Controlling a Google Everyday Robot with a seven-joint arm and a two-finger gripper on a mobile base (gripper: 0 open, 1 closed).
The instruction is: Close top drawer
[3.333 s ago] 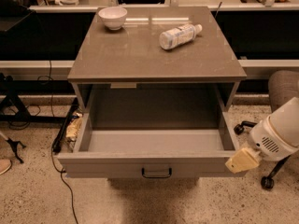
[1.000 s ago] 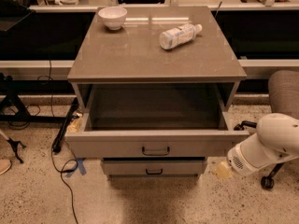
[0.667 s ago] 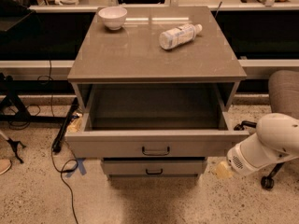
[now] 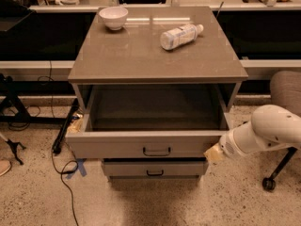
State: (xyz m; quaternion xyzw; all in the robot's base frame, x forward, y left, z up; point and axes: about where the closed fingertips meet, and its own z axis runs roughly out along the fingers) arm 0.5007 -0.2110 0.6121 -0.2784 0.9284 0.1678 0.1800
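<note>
The top drawer (image 4: 117,146) of the grey cabinet (image 4: 155,55) stands partly pulled out, its deep box empty, with a small black wire handle (image 4: 156,151) at the centre of its flat front. My gripper (image 4: 214,153) sits at the drawer front's right end, touching or nearly touching it, at the end of a white arm (image 4: 265,131) coming from the right. A narrower lower drawer (image 4: 155,169) shows beneath.
A white bowl (image 4: 113,17) and a lying plastic bottle (image 4: 180,36) rest on the cabinet top. Cables (image 4: 63,173) and a stand leg (image 4: 11,149) lie on the floor at left. A chair (image 4: 284,93) with a castor (image 4: 269,183) stands at right.
Since the earliest frame the drawer has slid well inward, uncovering the lower drawer. The gripper has followed it at the front's right end. In the last second the gripper has moved toward the drawer front.
</note>
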